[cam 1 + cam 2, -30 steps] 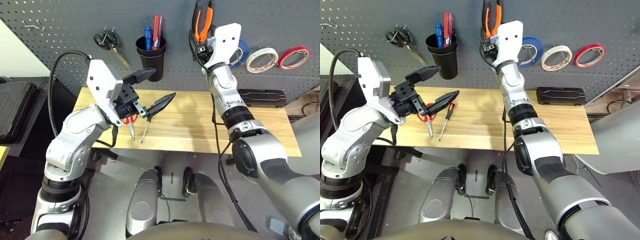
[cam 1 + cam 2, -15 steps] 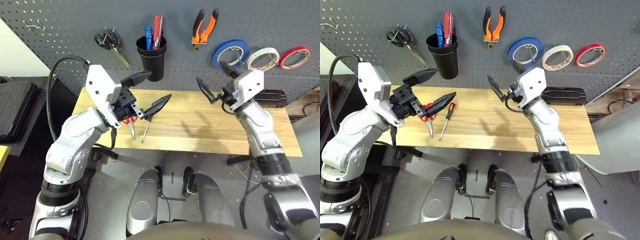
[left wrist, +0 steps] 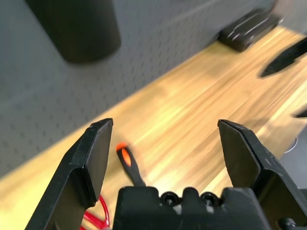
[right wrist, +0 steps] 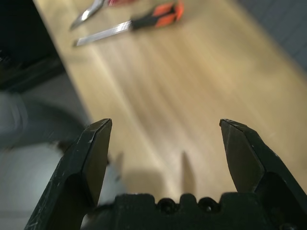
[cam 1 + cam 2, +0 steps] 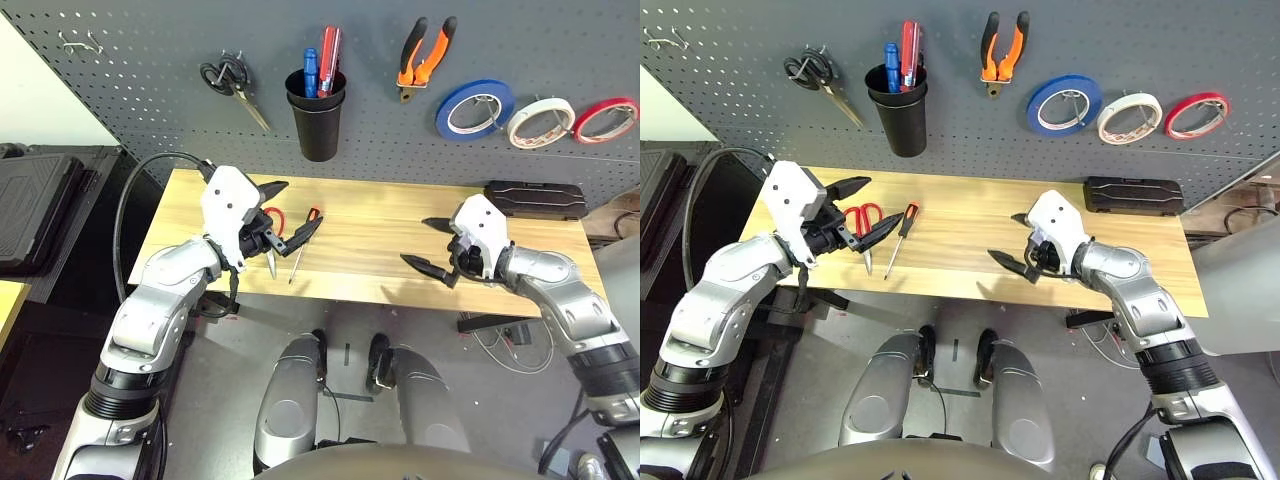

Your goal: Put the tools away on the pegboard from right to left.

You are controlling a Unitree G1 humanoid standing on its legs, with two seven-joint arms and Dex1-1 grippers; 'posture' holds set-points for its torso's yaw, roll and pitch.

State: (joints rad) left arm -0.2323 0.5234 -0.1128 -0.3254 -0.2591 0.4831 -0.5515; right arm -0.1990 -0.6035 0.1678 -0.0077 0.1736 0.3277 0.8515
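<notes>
We judged the screwdriver [image 5: 898,232] the next tool to store. It lay on the wooden table [image 5: 970,210] beside the red-handled scissors [image 5: 864,222]. The left gripper [image 5: 866,207] hovered over both, fingers wide apart and empty. It should close on the ribbed black-and-orange handle, not the slim shaft. The right gripper [image 5: 1018,242] hung wide apart, empty. Pliers [image 5: 1001,44] and cream tape roll [image 5: 1129,104] hung on the perforated pegboard [image 5: 730,60].

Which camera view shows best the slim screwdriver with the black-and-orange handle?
The right eye view: the whole screwdriver lies unobstructed on the wooden table. In the left eye view its shaft shows too. The left wrist view gives only a part, the right one a blurred whole.
</notes>
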